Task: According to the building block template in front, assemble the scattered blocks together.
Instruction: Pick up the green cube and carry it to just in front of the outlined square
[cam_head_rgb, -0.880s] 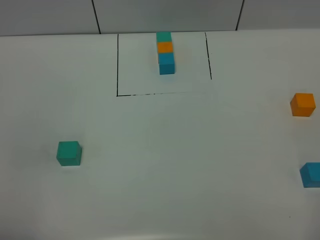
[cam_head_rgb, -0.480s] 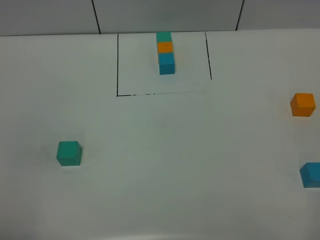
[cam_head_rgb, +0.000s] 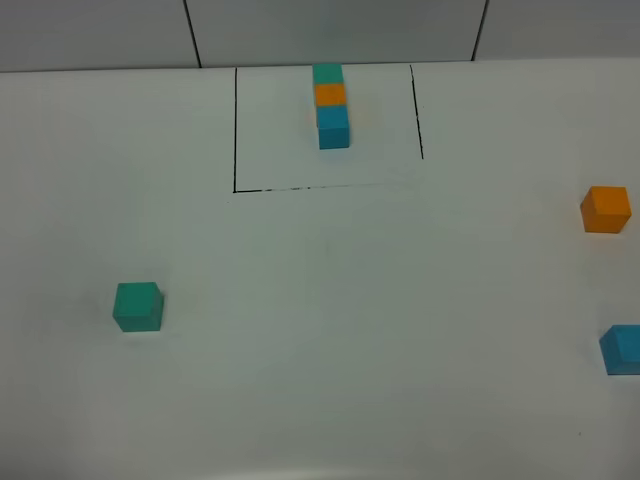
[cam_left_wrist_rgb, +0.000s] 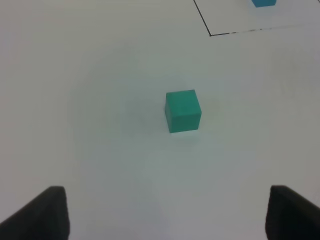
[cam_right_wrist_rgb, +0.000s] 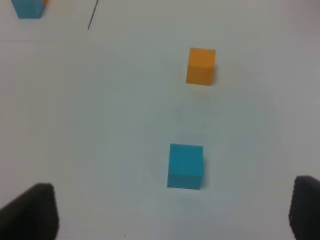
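Change since the earlier views: none showing; all three loose blocks and the template are keeping their places on the desk (cam_head_rgb: 350, 380), and neither arm is entering the high view.

Left fingers (cam_left_wrist_rgb: 42, 215): standing wide open, only the two dark tips showing in the wrist view; holding nothing and touching nothing.

Right fingers (cam_right_wrist_rgb: 30, 212): likewise standing wide open, tips only in view; gripping nothing, touching nothing.

Teal-green block (cam_left_wrist_rgb: 183, 110): sitting flat on the desk ahead of the left fingers, about centred between the two tips, well apart from both; lying alone.

Blue block (cam_right_wrist_rgb: 185, 166): resting ahead of the right fingers, roughly midway between the tips, clear of both.

Orange block (cam_right_wrist_rgb: 201, 66): lying beyond the blue block as seen from the right fingers, well apart from it and from the fingers.

Building block template (cam_head_rgb: 331, 105): joined column of three small cubes, teal-green, orange, blue, sitting inside a thin black-line rectangle; lying far ahead of both pairs of fingers, its blue end just peeking in at the edge of each wrist view.
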